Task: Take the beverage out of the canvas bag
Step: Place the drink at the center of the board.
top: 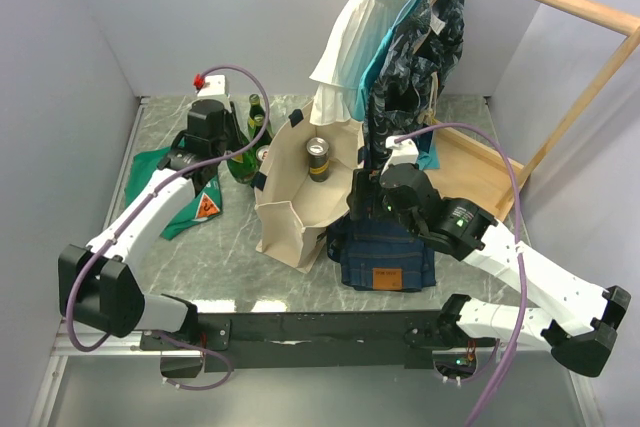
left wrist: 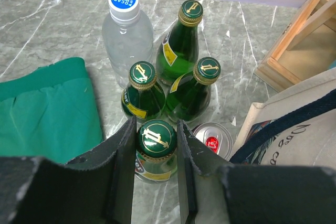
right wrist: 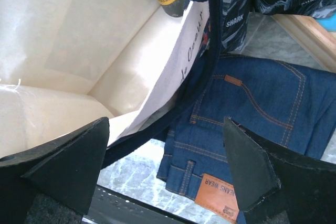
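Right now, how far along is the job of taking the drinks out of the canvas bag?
Apparently done: three green bottles, a clear bottle and a silver can stand on the table beside the canvas bag. In hand: the left gripper is shut on a fourth green bottle among them. Left: one dark can stands inside the bag; the right gripper is open near its rim, holding nothing.
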